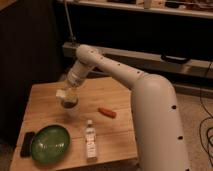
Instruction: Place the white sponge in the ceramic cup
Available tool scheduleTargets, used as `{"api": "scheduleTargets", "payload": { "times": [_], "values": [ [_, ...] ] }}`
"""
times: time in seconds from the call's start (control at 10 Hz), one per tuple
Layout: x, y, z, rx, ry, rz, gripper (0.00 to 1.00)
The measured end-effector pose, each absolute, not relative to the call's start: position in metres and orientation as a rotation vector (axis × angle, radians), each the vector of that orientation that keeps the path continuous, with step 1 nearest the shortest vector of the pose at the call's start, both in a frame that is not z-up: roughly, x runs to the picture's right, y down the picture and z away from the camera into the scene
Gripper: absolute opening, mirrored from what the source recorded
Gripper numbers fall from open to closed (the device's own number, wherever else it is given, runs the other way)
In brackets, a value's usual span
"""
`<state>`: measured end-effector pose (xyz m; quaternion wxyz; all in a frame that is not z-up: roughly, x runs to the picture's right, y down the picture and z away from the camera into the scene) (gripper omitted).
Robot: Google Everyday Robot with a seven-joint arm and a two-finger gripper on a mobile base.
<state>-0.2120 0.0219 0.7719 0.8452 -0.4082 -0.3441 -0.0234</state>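
Hovering at ten o'clock on the desk (45, 105): gripper (69, 101) (grip unreadable) directly above ceramic cup (71, 111), presumably for dropping white sponge (61, 93).

No text, brand, number or sign can be read anywhere here. The clear bottle (90, 140) standing on the worktop (117, 132) carries a pale label, but nothing on it can be made out. The dark flat device (27, 144) at the worktop's left edge shows no markings. The gripper (69, 101) hangs over the middle of the worktop at the end of the white arm (125, 75), and neither bears any legible lettering.
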Motion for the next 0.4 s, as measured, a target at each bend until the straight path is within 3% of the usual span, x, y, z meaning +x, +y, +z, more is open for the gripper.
{"api": "scheduleTargets", "payload": {
  "times": [0.3, 0.4],
  "values": [
    [-0.2152, 0.023, 0.7682, -0.887, -0.759, -0.092, 0.8],
    [-0.2159, 0.0249, 0.7681, -0.886, -0.763, -0.098, 0.75]
  ]
}}
